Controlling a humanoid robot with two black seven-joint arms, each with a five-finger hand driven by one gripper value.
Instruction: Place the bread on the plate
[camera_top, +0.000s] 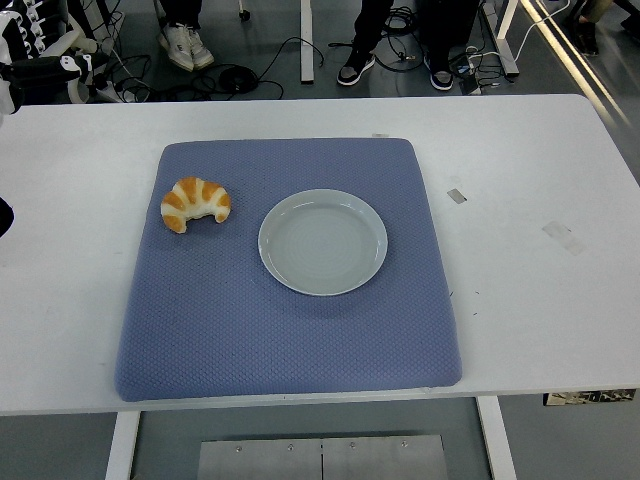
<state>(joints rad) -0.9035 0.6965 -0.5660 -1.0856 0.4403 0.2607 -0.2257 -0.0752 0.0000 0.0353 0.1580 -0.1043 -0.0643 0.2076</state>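
Observation:
A croissant, golden with pale stripes, lies on the left part of a blue mat. Just to its right, near the mat's middle, sits a round pale grey plate with nothing on it. The two are a short gap apart. A small dark sliver of my left arm shows at the picture's left edge, well away from the croissant; too little shows to tell the hand's state. My right arm is out of the picture.
The mat lies on a white table with small tape marks to the right. Beyond the far edge are cables, table legs and people's shoes on the floor.

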